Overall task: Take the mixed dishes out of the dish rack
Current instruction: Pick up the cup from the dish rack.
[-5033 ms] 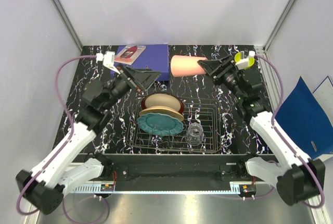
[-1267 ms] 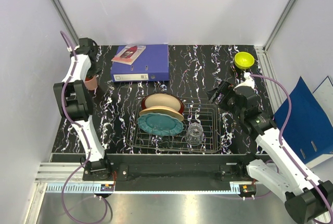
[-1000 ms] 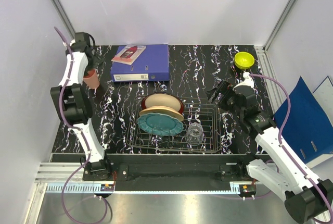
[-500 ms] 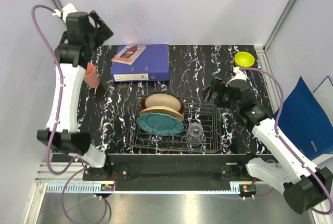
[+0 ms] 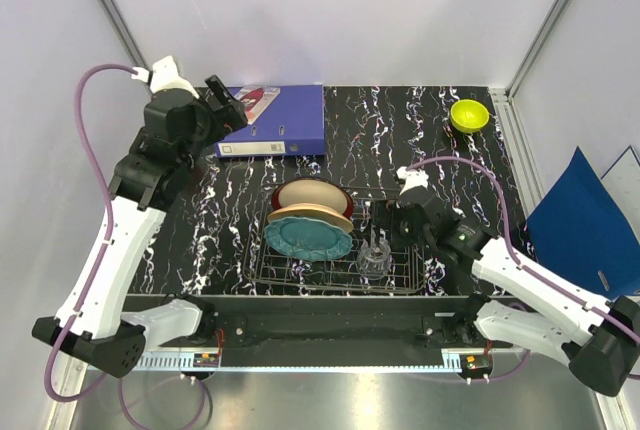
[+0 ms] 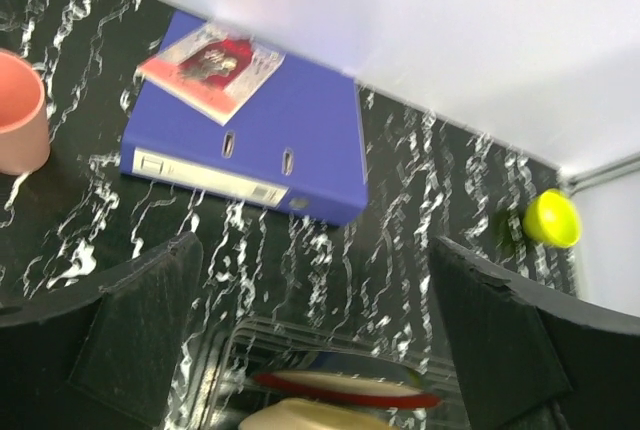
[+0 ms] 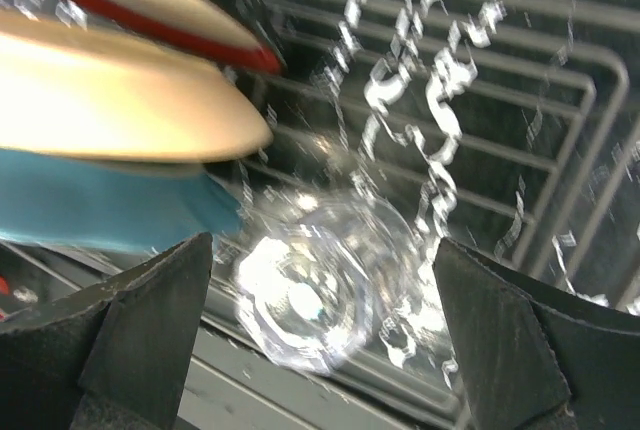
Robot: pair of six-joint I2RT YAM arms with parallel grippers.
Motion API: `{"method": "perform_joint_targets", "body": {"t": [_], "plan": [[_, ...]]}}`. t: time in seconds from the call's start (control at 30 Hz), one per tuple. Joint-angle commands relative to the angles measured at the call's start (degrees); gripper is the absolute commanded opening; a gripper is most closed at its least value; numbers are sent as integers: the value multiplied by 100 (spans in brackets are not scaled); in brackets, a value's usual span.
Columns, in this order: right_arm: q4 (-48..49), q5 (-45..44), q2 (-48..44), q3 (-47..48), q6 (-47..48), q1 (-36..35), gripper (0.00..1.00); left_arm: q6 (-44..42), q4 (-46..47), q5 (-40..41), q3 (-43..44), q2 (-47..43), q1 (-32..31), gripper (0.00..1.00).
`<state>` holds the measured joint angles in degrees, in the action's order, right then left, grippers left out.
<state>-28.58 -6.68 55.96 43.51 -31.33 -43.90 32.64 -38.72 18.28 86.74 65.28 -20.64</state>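
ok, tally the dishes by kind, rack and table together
Plates: 3 (round teal plate, cream-yellow plate, red-rimmed cream plate)
Bowls: 1 (small yellow-green bowl)
Cups: 1 (salmon-pink cup)
Tumblers: 1 (clear glass tumbler)
Total: 6

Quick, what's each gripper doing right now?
Left gripper: open, empty.
Right gripper: open over the clear glass tumbler, holding nothing.

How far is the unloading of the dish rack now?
Done: bowl and cup stand on the table, outside the rack. In hand: nothing; the right tool hangs open over the tumbler, the left tool is open and empty. Left: tumbler, teal plate, yellow plate and red-rimmed plate, all in the rack.
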Motion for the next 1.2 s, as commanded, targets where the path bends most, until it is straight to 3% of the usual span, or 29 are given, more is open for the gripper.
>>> {"method": "perform_joint_targets", "body": {"t": [0.0,0.27,0.97,1.07,1.1,1.17], "plan": [[-429,-457,-340,-132,-57,-215,100,-232,312,220,-324,-208,-54,99],[-544,-484,-323,-123,-128,-540,100,-215,348,105,-562,-261,-80,99],[63,-484,854,-132,-127,-901,99,-179,444,44,-983,-305,-186,99],[72,-554,837,-149,-163,-910,83,-188,462,52,-1045,-340,-177,99],[37,-571,811,-149,-163,-910,71,-188,479,61,-1054,-357,-186,99],[-16,-624,750,-141,-189,-910,62,-188,488,53,-1098,-366,-186,99]]}}
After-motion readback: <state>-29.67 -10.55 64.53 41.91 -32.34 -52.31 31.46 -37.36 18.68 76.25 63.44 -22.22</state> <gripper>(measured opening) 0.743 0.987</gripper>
